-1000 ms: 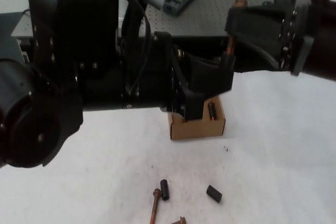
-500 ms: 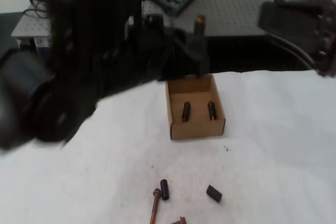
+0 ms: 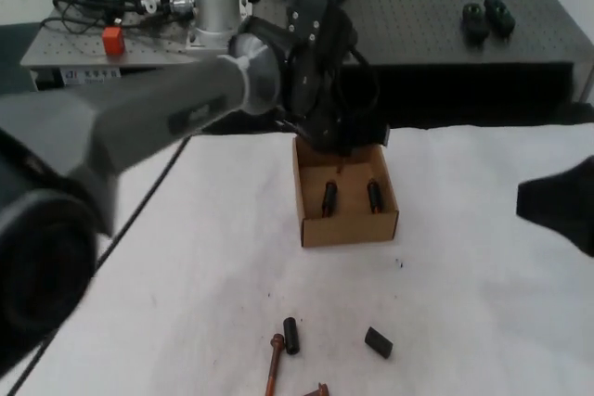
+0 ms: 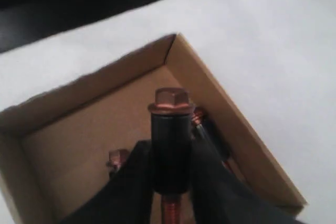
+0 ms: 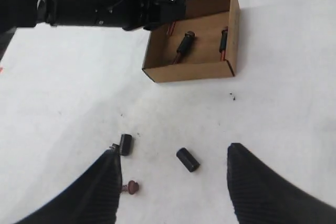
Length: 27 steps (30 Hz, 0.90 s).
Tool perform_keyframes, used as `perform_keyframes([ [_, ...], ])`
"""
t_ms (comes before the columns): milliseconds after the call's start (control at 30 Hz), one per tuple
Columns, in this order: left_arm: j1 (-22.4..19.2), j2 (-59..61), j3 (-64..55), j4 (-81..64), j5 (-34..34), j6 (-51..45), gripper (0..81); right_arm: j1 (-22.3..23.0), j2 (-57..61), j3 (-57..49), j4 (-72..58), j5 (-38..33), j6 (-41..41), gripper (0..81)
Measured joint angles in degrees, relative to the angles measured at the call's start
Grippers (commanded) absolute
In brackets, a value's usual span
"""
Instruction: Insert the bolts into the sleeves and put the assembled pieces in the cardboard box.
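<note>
My left gripper (image 4: 170, 179) squeezes a bolt (image 4: 169, 99) in its sleeve (image 4: 170, 148) over the box (image 4: 228, 129). My right gripper (image 5: 174, 174) is open. If I drop it crooked, it could bounce out.

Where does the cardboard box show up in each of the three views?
High view: cardboard box mid-frame on the white cloth, beyond the loose sleeves.
Left wrist view: box open below the held assembled piece.
Right wrist view: box across the cloth, beyond the loose sleeves.
Shared landmark: two assembled pieces lying inside.
</note>
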Motion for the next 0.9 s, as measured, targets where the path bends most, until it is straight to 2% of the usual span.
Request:
perform_keyframes([
  [200, 0.0, 10.65, -13.64, 10.61, -0.7, 1.21, 0.7, 0.0, 0.03, 0.0, 3.07, 0.6, -0.79, 44.1],
  [300, 0.0, 11.86, -14.53, 10.96, -0.68, 1.21, 0.4, 0.0, 0.03, 0.0, 3.2, 1.02, -1.22, 44.1],
  [500, 0.0, 13.93, -14.66, 12.42, -0.33, 1.21, 13.9, 0.0, 1.87, 0.0, 5.94, 1.59, -6.11, 44.1],
  [633, 0.0, 13.93, -14.72, 13.28, -0.35, 1.21, 20.0, 1.81, 8.5, 0.0, 6.08, 2.74, -11.69, 44.1],
  [900, 0.0, 13.79, -14.82, 15.99, -0.35, 1.21, 20.4, 6.88, 22.0, 0.0, 3.4, 5.37, -17.29, 44.1],
])
